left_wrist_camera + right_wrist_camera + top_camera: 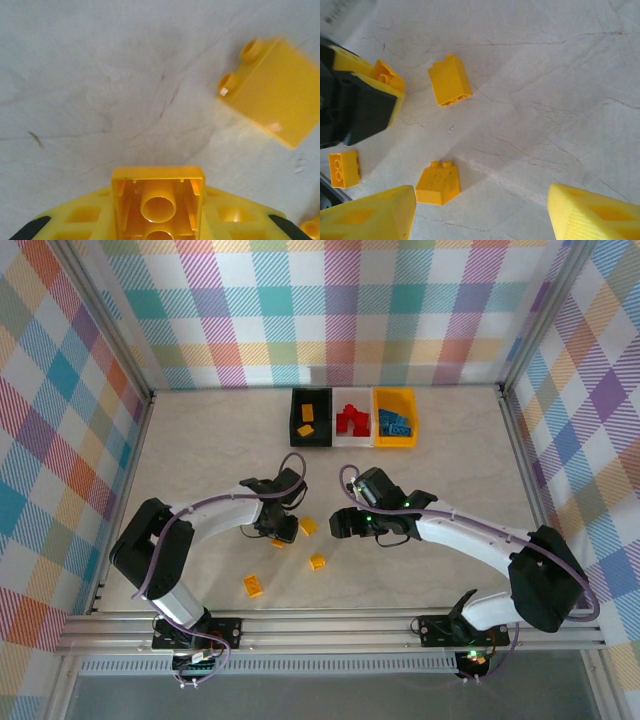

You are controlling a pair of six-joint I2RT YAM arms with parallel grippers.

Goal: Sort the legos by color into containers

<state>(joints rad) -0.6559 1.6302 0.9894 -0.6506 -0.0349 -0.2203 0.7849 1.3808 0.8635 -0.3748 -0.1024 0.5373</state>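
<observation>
Left gripper (280, 531) is shut tight on a yellow brick (159, 197), low and in the middle of the top view. The black bin (320, 438), which has yellow ones inside, is up the picture and a bit right. I think nothing blocks the way. Right gripper (340, 524) is wide open, and a loose brick (308, 526) lies between the two grippers.

Right claw (481, 202) spread wide above three yellow legos (450, 80); left claw (379, 84) grips a fourth lego (389, 75)

Bins (353, 417) stand at the table's (480, 490) far edge — bricks (318, 562) lie nearer, around the left claw (284, 531) and right claw (345, 524).
</observation>
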